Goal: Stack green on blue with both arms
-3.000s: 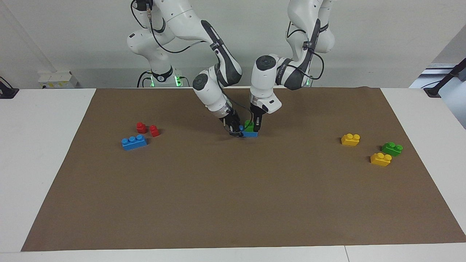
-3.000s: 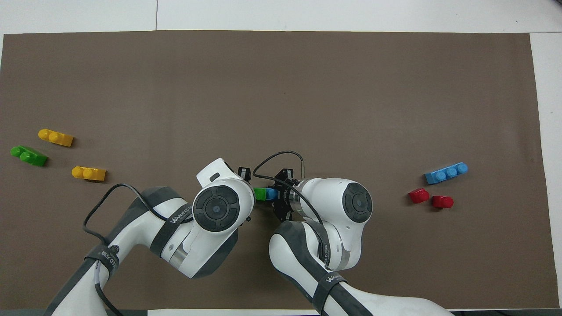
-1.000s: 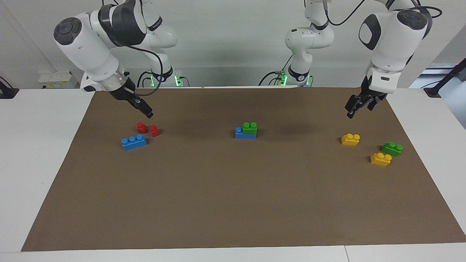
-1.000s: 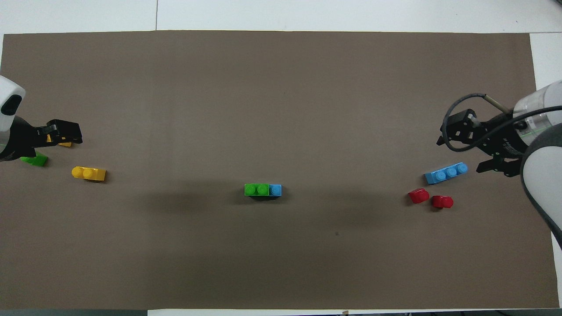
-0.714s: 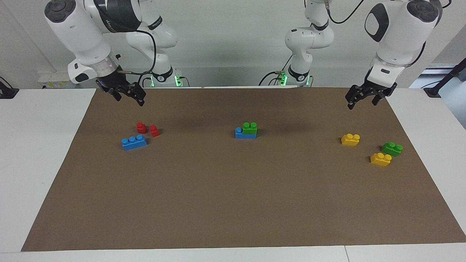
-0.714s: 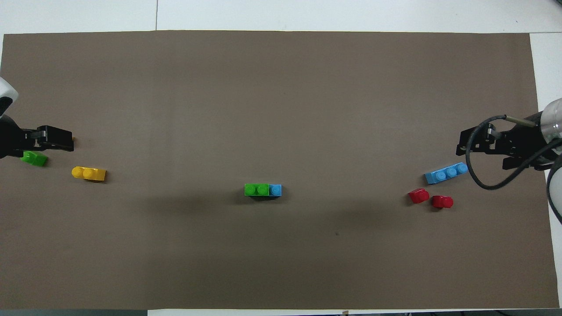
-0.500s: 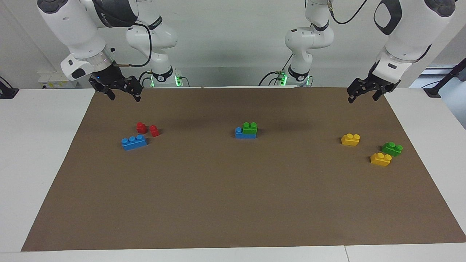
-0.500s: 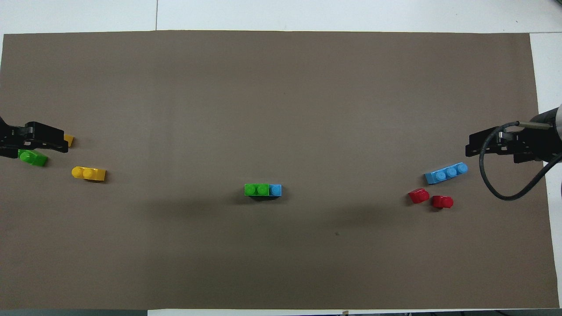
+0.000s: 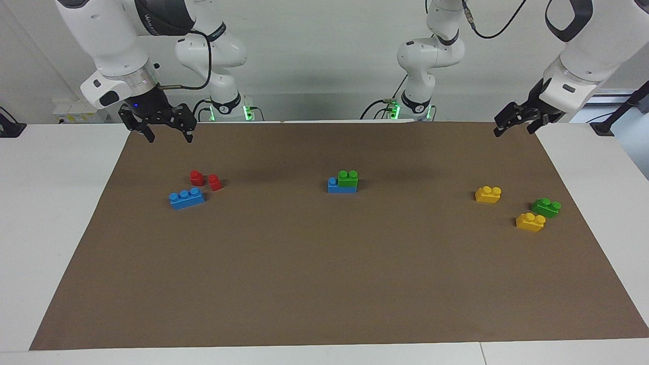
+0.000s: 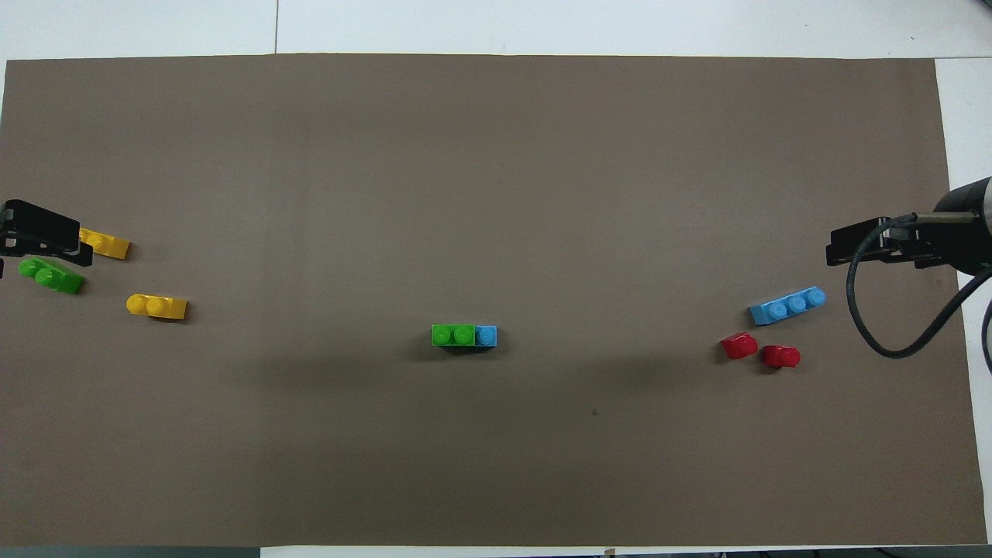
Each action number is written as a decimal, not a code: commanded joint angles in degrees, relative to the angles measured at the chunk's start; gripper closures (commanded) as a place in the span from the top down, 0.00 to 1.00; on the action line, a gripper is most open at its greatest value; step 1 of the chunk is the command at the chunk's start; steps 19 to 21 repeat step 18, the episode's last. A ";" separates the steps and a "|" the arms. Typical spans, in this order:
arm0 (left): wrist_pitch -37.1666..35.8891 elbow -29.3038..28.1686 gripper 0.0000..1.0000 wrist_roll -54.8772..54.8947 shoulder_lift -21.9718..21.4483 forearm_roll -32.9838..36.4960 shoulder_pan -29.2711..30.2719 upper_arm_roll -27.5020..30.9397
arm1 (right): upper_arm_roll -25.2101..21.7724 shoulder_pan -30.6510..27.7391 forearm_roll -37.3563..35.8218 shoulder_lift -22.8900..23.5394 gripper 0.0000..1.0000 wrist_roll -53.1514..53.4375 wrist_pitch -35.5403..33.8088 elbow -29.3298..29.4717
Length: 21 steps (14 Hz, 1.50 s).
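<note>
Reading across the facing view, operator:

- Your right gripper (image 9: pixel 167 133) hangs over the mat's (image 9: pixel 324 284) edge nearest the robots, at the right arm's end; fingers spread wide, holding nothing
- Below it on the surface: two red pieces (image 9: pixel 205 180) side by side, and just beside them, farther from the robots, a loose blue brick (image 9: pixel 187 198) lying flat, three studs up
- Mid-mat you have the stack: the green brick (image 9: pixel 348 178) sits on the blue base brick (image 9: pixel 334 186), covering two of its studs; the third stud, toward the right arm's end, stays bare. In the overhead view the green (image 10: pixel 453 335) and blue (image 10: pixel 486 335) edges line up. Neither gripper touches it; both are well apart from it
- Toward the left arm's end: a yellow brick (image 9: pixel 488 194), then a second yellow brick (image 9: pixel 530 222) and, just beside that one, a spare green brick (image 9: pixel 546 207)
- Your left gripper (image 9: pixel 513 123) hangs in the air over the mat's corner nearest the robots at that end; fingers wide, nothing between them
</note>
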 commanded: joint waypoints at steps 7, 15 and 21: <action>-0.72 -1.26 1.00 0.32 -1.06 -0.29 0.19 -0.46 | 0.18 -0.46 -2.18 0.44 1.00 -3.23 -0.49 0.37; 5.25 -6.99 1.00 1.02 -5.03 -0.12 -0.16 -0.46 | 0.27 -0.28 -4.20 0.35 1.00 -3.23 -0.66 0.19; 5.17 -7.16 1.00 2.16 -5.12 0.49 -0.34 -0.46 | 0.27 -0.28 -4.20 0.35 1.00 -3.23 -0.67 0.19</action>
